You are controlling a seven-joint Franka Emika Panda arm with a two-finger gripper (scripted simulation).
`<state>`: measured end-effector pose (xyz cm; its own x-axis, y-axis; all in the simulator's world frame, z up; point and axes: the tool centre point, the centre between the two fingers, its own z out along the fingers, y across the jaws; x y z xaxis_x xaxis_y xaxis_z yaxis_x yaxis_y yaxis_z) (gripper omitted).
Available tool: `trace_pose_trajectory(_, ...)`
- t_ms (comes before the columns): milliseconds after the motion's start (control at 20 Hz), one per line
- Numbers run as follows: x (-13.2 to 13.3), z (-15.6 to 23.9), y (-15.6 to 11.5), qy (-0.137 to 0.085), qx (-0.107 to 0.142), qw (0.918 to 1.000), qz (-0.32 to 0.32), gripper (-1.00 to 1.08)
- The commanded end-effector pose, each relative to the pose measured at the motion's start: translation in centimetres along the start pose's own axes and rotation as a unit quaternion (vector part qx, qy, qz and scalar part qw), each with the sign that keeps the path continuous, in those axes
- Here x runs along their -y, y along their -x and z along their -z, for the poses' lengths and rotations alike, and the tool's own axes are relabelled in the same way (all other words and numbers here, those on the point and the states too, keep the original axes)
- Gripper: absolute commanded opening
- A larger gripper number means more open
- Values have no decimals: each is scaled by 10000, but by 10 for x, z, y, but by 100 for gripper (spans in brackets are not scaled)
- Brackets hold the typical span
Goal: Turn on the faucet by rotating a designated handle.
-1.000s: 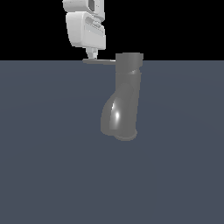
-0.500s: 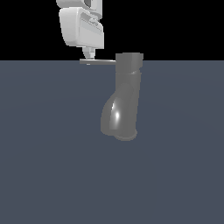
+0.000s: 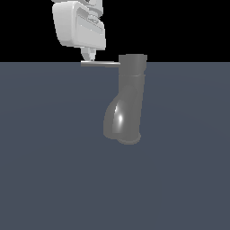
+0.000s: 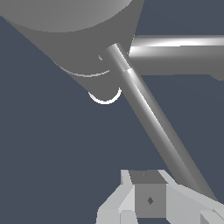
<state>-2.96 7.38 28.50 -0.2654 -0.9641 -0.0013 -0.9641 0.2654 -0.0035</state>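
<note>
we see the white panda arm descending from the top of the exterior view, its white gripper [image 3: 90,56] pointing down with fingertips drawn close together, clenched on nothing. the tips sit at the outer end of the thin straight grey rod handle [image 3: 100,64], which projects horizontally toward the exterior view's left from the cap of the glossy grey upright faucet tube [image 3: 128,101]. in the wrist view the handle [image 4: 151,122] passes beside the fingers [image 4: 148,199]. bare dark grey floor [image 3: 49,157] surrounds the faucet.
</note>
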Motion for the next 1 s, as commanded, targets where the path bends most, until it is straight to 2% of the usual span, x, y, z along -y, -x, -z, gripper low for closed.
trace_pose_trajectory(0,-11,0,2,18,-6,10000,26,-100)
trace_pose_trajectory(100,-17,0,1,18,-6,10000,26,-100)
trace_pose_trajectory(200,-11,0,-1,-1,-8,10000,-1,-100)
trace_pose_trajectory(950,-47,0,-37,7,-7,10000,11,-100)
